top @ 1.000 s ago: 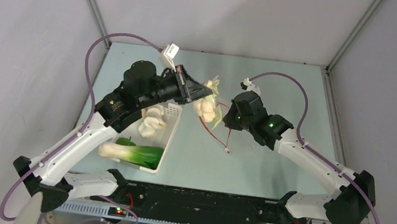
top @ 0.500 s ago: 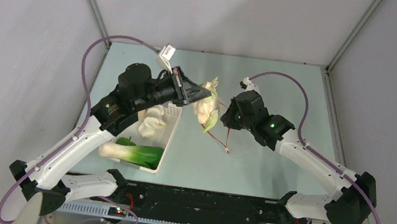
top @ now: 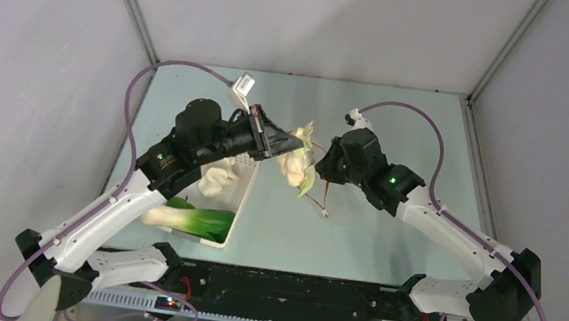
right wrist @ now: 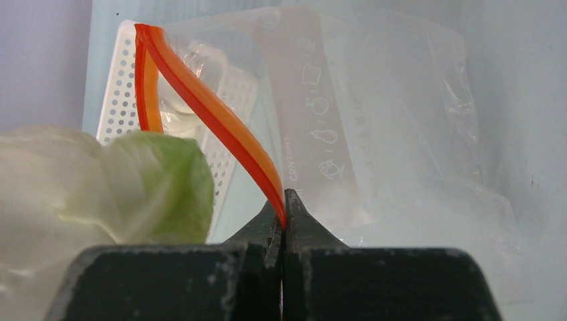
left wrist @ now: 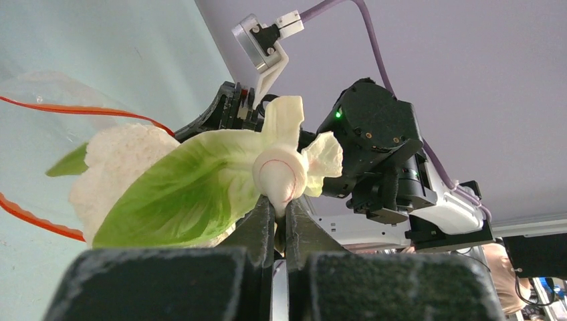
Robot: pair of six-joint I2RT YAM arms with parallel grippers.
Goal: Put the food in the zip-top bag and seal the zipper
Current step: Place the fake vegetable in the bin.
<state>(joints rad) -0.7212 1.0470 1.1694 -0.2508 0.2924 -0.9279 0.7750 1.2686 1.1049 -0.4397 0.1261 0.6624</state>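
Observation:
My left gripper (top: 281, 145) is shut on the stem of a lumpy white cauliflower-like piece (top: 295, 163) with a green leaf; in the left wrist view the left gripper (left wrist: 281, 210) pinches the white stem (left wrist: 279, 175). The piece hangs at the open mouth of the clear zip-top bag (right wrist: 388, 120), between the two red-orange zipper strips (left wrist: 87, 110). My right gripper (top: 321, 169) is shut on the zipper (right wrist: 214, 117), and the right gripper (right wrist: 285, 207) holds one lip of the mouth up. Bok choy (top: 192, 219) and white mushrooms (top: 218, 177) lie in the basket.
A white perforated basket (top: 242, 200) sits on the table left of the bag, under my left arm. The bag's body lies on the pale green table (top: 401, 117) below my right gripper. Grey walls close in the back and both sides.
My left gripper has carried the cauliflower-like piece down and to the right, closer to my right gripper and the bag's mouth. My right gripper has held its grip and hardly moved.

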